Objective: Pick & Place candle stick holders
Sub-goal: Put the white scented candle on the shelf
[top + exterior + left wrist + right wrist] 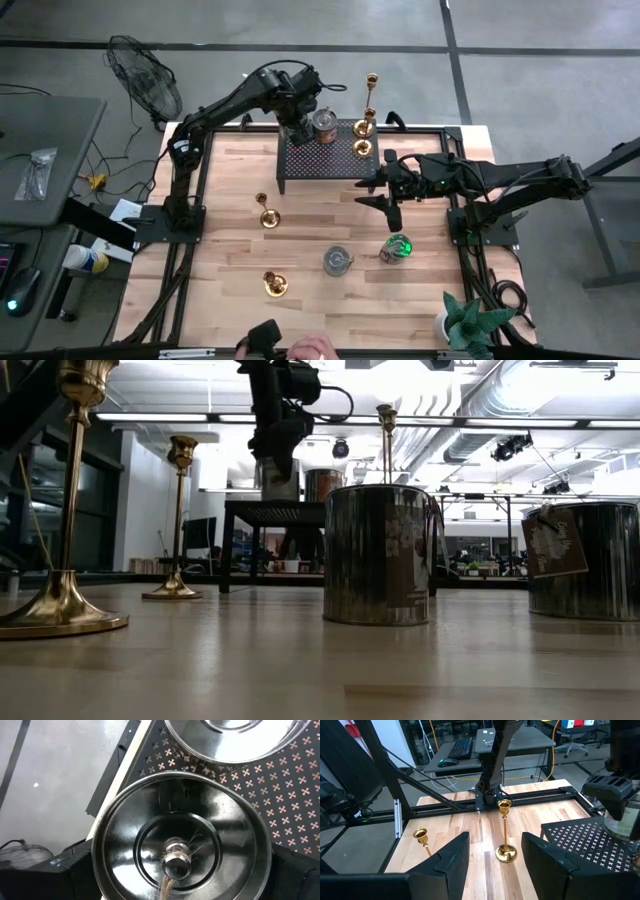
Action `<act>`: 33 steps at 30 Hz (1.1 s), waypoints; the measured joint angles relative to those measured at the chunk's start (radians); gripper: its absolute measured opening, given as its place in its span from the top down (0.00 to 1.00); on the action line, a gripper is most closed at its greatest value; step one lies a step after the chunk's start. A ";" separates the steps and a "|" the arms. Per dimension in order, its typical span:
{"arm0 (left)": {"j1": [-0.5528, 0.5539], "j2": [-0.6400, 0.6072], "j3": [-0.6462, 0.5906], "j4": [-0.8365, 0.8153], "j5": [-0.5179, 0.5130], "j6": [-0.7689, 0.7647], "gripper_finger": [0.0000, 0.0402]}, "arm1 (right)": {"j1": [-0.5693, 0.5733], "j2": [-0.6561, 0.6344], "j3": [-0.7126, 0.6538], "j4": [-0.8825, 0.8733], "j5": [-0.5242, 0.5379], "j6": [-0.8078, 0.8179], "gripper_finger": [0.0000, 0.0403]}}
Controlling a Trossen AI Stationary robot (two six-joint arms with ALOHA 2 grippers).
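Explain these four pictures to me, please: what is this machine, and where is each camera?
These are two robot arms working at a wooden table. One camera looks down from above, one sits at table-top height, and one rides on each wrist. On the table stand brass candlesticks and silvery cups; more sit on a black perforated stand. The left gripper is down around another silvery cup on that stand; whether it grips is unclear. The right gripper hovers open and empty.
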 joint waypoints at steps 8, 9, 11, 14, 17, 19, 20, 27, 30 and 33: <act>-0.012 0.017 0.003 0.021 0.055 0.020 0.06 | 0.000 0.000 0.000 0.000 0.000 0.000 0.57; -0.012 0.020 0.003 0.030 0.066 0.026 0.06 | 0.000 0.000 0.000 0.000 0.000 0.000 0.57; -0.011 0.025 0.001 0.035 0.107 0.039 0.06 | 0.000 0.000 0.000 0.000 0.000 0.000 0.57; -0.013 0.023 0.001 0.030 0.135 0.053 0.06 | 0.000 0.000 0.000 0.000 0.000 0.000 0.57; -0.013 0.024 0.001 0.027 0.132 0.053 0.06 | 0.000 0.000 0.000 0.000 0.000 0.000 0.57; -0.012 0.024 0.001 0.015 0.128 0.053 0.06 | 0.000 0.000 0.000 0.000 0.000 0.000 0.57; -0.012 0.024 0.001 0.011 0.130 0.053 0.06 | 0.000 0.000 0.000 0.000 0.000 0.000 0.57; -0.012 0.024 0.001 0.006 0.133 0.077 0.06 | 0.000 0.000 0.000 0.000 0.000 0.000 0.57; -0.011 0.024 0.001 0.006 0.130 0.078 0.06 | 0.000 0.000 0.000 0.000 0.000 0.000 0.57; -0.011 0.024 0.001 0.006 0.123 0.078 0.06 | 0.000 0.000 0.000 0.000 0.000 0.000 0.57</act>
